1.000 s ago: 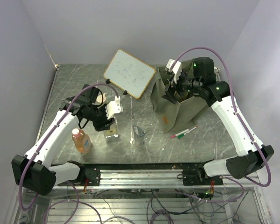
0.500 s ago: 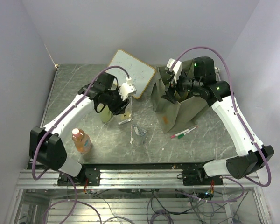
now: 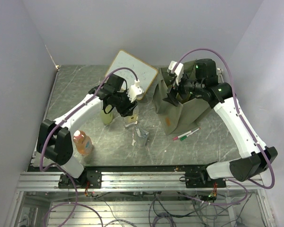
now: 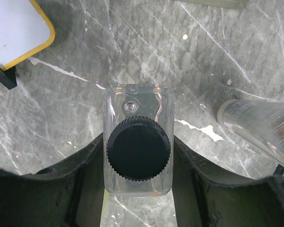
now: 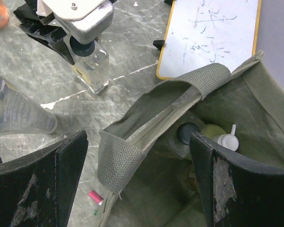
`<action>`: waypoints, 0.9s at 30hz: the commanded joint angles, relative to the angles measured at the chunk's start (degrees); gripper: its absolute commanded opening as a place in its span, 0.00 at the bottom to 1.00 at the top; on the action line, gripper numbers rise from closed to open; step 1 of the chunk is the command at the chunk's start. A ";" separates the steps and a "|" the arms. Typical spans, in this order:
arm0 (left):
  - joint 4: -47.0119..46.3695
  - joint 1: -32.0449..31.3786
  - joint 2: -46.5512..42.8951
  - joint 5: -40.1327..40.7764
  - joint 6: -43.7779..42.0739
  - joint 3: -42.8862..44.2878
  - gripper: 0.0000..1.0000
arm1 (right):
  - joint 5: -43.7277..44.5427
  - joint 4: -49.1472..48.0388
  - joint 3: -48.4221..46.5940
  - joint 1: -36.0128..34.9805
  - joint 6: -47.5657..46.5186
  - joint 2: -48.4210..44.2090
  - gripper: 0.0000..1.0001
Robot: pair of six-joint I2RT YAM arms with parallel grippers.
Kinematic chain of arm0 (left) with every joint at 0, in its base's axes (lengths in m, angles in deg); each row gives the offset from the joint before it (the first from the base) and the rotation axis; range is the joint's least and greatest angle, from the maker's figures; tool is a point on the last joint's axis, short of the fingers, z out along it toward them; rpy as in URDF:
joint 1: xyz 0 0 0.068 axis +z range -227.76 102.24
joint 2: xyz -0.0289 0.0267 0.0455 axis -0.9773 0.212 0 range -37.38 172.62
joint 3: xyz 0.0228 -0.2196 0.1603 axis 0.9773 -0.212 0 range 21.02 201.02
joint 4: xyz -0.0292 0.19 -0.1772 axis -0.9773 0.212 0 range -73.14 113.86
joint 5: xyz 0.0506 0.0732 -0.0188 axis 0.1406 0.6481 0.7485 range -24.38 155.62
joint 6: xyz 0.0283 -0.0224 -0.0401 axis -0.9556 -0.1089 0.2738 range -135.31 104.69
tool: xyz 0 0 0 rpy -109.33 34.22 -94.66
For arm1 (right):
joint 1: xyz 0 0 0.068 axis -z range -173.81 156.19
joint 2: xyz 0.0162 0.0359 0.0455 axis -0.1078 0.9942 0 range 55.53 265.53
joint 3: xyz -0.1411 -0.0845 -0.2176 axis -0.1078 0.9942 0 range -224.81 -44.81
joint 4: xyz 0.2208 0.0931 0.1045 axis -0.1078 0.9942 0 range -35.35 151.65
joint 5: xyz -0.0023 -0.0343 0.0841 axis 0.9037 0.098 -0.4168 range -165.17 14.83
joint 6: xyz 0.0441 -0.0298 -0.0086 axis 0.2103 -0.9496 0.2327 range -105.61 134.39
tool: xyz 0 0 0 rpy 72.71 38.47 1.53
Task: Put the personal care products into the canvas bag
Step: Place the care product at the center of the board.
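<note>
Left gripper (image 4: 138, 165) tight on square glass bottle (image 4: 138, 101) between whiteboard (image 3: 131, 74) and pouch (image 3: 141, 136); right gripper (image 5: 138, 142) jaws apart over canvas bag (image 5: 255, 109)

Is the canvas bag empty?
No: the right wrist view shows a black-capped bottle and a white pump top inside the canvas bag.

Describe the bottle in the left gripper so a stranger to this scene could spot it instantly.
Start at the wood-framed whiteboard at the back. Just in front of it, the left gripper clamps a bottle. Alone among its neighbours, it is clear square glass with a black ribbed cap.
</note>
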 commanded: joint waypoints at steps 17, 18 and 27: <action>-0.17 -0.45 0.38 -3.58 -7.56 0.72 0.60 | -1.68 -1.06 -0.42 0.09 -0.19 0.59 0.88; -0.17 -0.47 0.27 -3.49 -7.43 0.70 0.64 | -1.70 -1.29 -0.02 0.09 -0.17 0.52 0.88; 2.78 -0.46 -0.91 -3.38 -7.37 3.72 0.95 | -1.52 -0.73 -0.77 0.10 -0.68 0.45 0.88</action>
